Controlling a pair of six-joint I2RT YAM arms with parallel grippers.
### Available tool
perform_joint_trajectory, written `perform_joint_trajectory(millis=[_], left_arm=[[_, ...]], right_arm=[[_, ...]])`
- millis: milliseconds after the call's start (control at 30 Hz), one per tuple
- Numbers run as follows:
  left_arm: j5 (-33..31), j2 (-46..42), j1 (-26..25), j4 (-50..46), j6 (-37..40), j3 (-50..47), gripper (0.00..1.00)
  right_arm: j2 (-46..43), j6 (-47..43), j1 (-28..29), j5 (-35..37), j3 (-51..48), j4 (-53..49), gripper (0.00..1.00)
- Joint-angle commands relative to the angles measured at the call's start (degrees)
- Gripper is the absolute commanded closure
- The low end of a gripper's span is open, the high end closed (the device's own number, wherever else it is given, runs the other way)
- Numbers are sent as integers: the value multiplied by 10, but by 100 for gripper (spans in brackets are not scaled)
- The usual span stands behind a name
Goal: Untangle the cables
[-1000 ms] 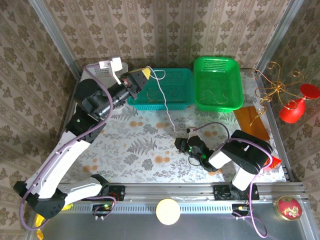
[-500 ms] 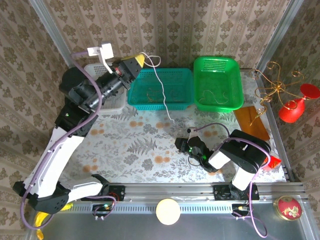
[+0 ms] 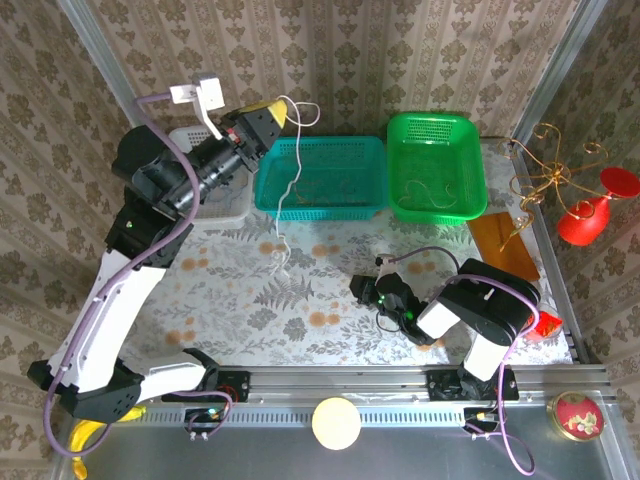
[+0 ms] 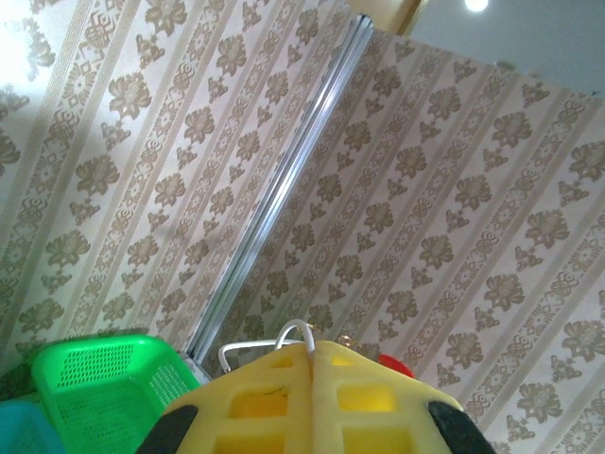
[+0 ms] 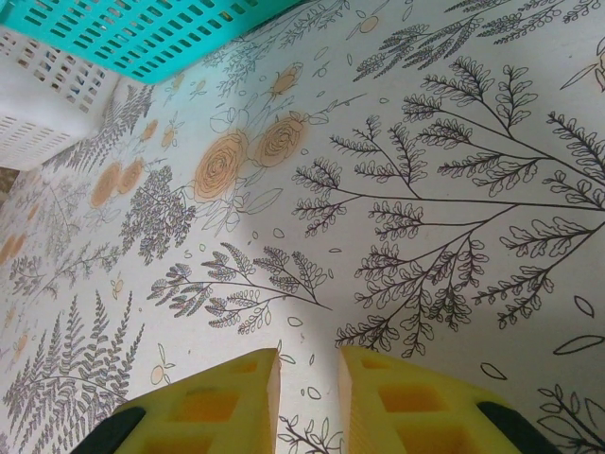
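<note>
Left tool (image 3: 266, 120), clamped on a white cable (image 3: 280, 205) dangling below it, should lift slowly, avoiding snags; right tool (image 5: 307, 374) rests slightly apart, empty.

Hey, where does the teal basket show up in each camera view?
Top external: teal basket at back centre, left of the green basket.
Left wrist: a sliver in the bottom-left corner, beside the green basket.
Right wrist: its slatted wall along the top-left.
Shared landmark: the green basket.

Teal basket (image 3: 322, 208) beside green basket (image 3: 437, 121); gold wire stand (image 3: 546, 178) right
</note>
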Motion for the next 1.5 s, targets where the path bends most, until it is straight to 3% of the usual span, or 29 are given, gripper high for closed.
perform_joint_trajectory(millis=[0,167,433,633,833,1100,1467], left_arm=[[13,-14,5,7,6,-23,100],[3,-46,7,24,-6,-99,100],[-16,-91,7,117,-53,-257,100],[-23,-99,0,173,-88,-325,100],[-36,-99,-29,245,-95,-385,100],[-54,-93,-66,318,-92,-425,100],[-60,-75,-86,345,-91,-435,100]], right_arm=[[1,6,0,-12,-16,-68,74],[-109,-13,0,-70,9,-163,71],[-399,-96,-5,-95,130,-496,65],[-493,-128,-23,-137,236,-609,55],[-498,-86,-30,-167,307,-609,50],[-448,19,-32,-199,340,-527,51],[-434,44,-31,-179,347,-461,53]])
